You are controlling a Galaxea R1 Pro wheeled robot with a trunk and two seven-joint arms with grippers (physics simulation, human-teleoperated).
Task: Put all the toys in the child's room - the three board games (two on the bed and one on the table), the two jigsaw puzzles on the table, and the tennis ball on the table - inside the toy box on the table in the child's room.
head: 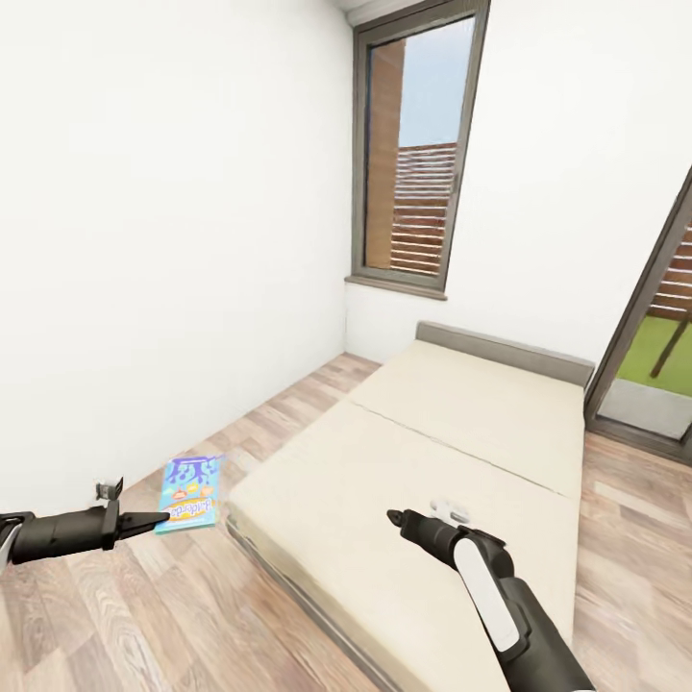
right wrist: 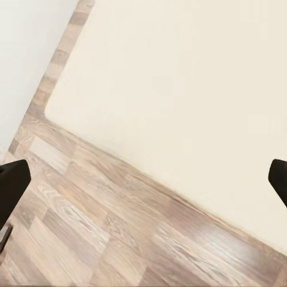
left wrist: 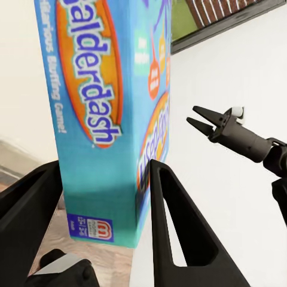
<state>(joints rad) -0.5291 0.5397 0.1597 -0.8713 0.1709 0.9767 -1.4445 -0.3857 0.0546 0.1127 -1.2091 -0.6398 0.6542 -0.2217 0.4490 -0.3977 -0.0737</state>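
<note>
1. Lower left of the head view: your left gripper (head: pixel 154 524) holds the Balderdash board game (head: pixel 191 493) above the wood floor (head: pixel 115 615), fingers closed on it.
2. Your right gripper (head: pixel 394 517) hangs over the bed (head: pixel 461 423), fingers wide apart.

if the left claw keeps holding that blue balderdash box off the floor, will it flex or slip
The Balderdash box looks like a flat, rigid cardboard carton, so it should probably stay stiff rather than flop. Its printed faces look glossy in the left wrist view, so it may slip between the left claw fingers. If laid flat on the wood floor, it would likely slide when pushed, not tip.
</note>
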